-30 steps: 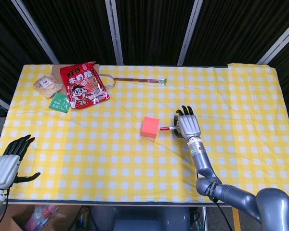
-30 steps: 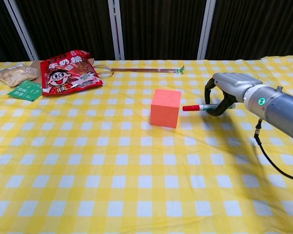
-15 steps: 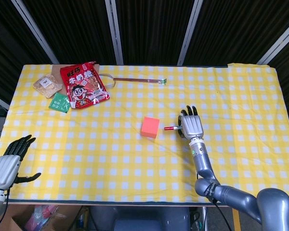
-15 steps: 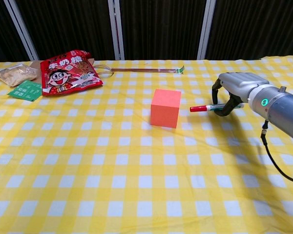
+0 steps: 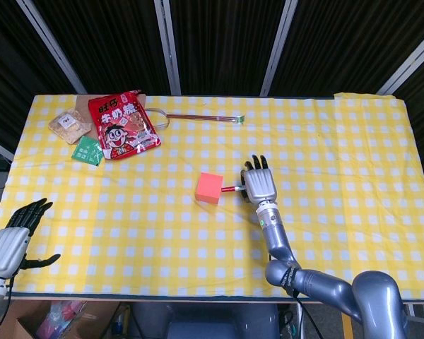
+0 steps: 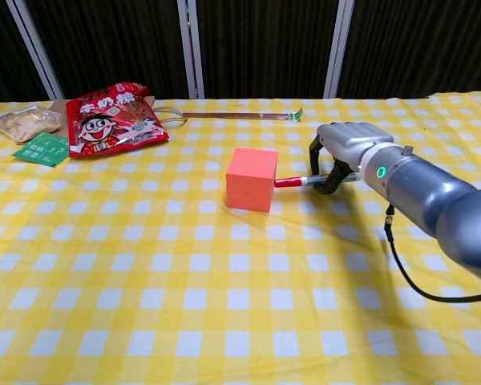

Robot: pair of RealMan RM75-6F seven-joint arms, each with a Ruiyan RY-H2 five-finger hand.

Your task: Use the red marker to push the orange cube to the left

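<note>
We've got right hand [image 6: 349, 144] fingers clamped on the red marker [image 6: 301, 181], axis horizontal, tip touching the orange cube [image 6: 252, 179] lying directly left. Left hand [image 5: 10, 240] idle, fingers apart.

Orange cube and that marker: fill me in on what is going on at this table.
The right hand holds the red marker level and presses its red tip against the right face of the orange cube, pushing it toward the left across the yellow checked tablecloth. The left hand hangs open off the table's near left corner, holding nothing. At the far left lie a red snack bag and smaller packets, untouched.
</note>
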